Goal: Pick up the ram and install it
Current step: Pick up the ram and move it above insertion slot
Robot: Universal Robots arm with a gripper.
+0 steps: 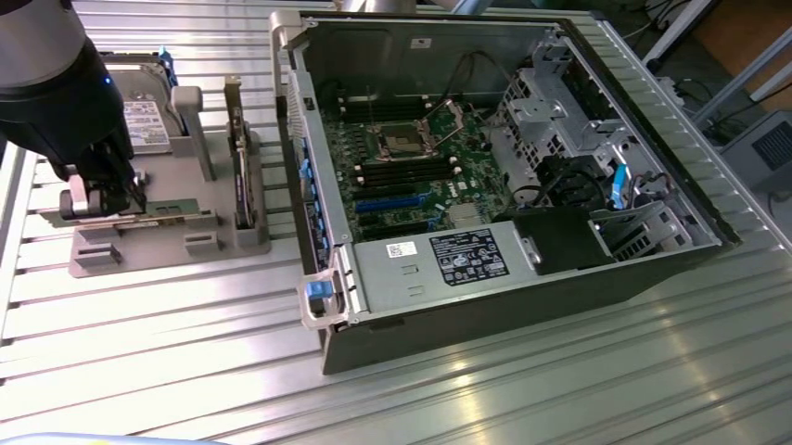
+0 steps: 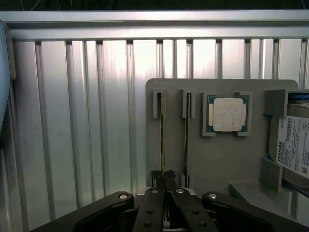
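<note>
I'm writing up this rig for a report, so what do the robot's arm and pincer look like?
The arm is bulky, rounded and black, with a small blue light. The pincer has black link bars fastened by silver bolts, narrowing to two slim dark fingertips.

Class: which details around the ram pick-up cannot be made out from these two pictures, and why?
Wrist view: the ram stands edge-on in the holder, so its chips are unseen; the hand covers its near end.
Wrist view: the hard drive is cut off by the picture's edge.
Exterior view: the memory slots in the computer case are too small to tell filled from empty.
</note>
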